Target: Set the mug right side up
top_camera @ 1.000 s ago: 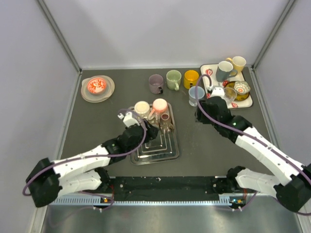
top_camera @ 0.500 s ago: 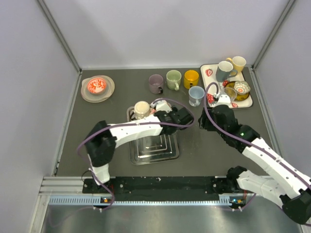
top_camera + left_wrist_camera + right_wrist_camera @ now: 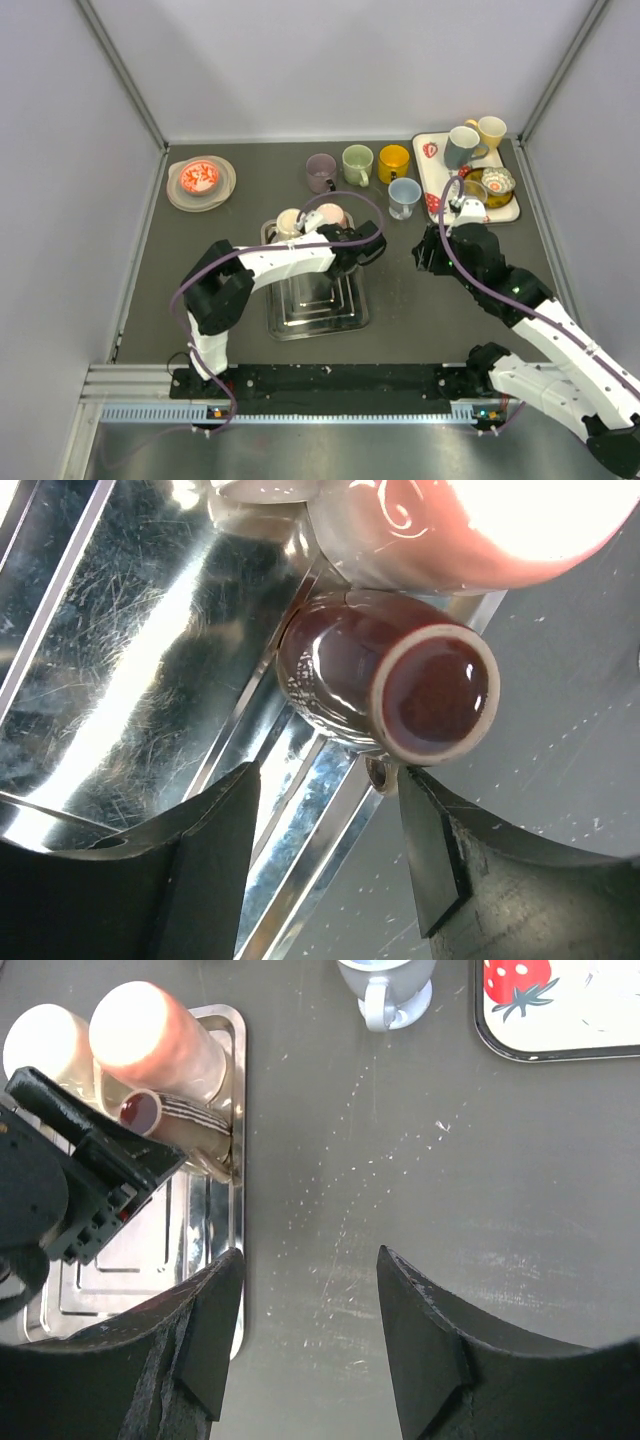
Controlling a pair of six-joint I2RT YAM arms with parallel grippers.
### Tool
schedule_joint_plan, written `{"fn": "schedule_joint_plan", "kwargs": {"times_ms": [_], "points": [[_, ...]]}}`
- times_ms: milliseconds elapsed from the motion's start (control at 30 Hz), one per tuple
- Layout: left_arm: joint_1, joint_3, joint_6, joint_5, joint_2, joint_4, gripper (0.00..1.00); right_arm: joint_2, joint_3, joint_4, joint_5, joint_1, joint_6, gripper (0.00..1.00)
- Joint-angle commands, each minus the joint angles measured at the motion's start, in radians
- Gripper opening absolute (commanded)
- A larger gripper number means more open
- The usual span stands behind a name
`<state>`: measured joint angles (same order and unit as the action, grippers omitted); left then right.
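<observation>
Two grippers first, the clerk asks: fingers?

Me: Left gripper (image 3: 328,785): my fingers spread, nothing pinched, bare tray (image 3: 120,680) in the gap. Right gripper (image 3: 310,1260): fingers spread too, with only dark table (image 3: 420,1190) between them.

Clerk: Items hidden or unclear?

Me: Mug (image 3: 390,680). From overhead my left wrist covers nearly all of it. Handle: partly made out in both wrist views. The end facing my left camera is a pale ring round a glossy dark-red disc. Foot or mouth, I cannot tell. The pink cup (image 3: 450,520) overlaps its upper side there and is itself cut off by the frame edge. The cream cup (image 3: 40,1045) beside that one sits partly behind my left gripper in the right wrist view.

Clerk: Location?

Me: On the tray, at its right rim, against the pink cup as far as the views show. It is just beyond my left fingertips and apart from them, and well apart from the right gripper.

Clerk: Attitude and axis?

Me: Not upright. It lies on its side, body dark red, striped in the right wrist view. There the long axis slants across the tray, with the ringed end toward the tray's inside and the other end at the rim next to the table.
</observation>
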<state>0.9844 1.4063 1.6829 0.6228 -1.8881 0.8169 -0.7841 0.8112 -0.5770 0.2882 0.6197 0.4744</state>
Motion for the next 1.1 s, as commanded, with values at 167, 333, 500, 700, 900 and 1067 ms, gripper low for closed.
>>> {"fn": "schedule_joint_plan", "kwargs": {"times_ms": [167,333,500,700,900,1067], "points": [[-0.027,0.011,-0.017,-0.003,-0.031,-0.107,0.59,0.043,-0.003,-0.020,0.003,0.008,-0.011,0.56],[-0.027,0.023,-0.034,-0.018,-0.048,-0.116,0.59,0.043,-0.009,-0.020,0.008,0.008,-0.013,0.57],[-0.027,0.026,-0.037,-0.018,-0.058,-0.120,0.57,0.043,-0.010,-0.020,0.008,0.008,-0.008,0.57],[-0.026,0.008,-0.038,-0.025,-0.054,-0.131,0.40,0.043,-0.017,-0.021,0.009,0.008,-0.010,0.57],[-0.027,-0.030,-0.048,-0.029,-0.036,-0.142,0.26,0.043,-0.017,-0.018,0.008,0.008,-0.007,0.57],[-0.027,-0.079,-0.054,-0.043,0.004,-0.145,0.17,0.049,-0.023,-0.018,0.006,0.006,-0.005,0.57]]}}
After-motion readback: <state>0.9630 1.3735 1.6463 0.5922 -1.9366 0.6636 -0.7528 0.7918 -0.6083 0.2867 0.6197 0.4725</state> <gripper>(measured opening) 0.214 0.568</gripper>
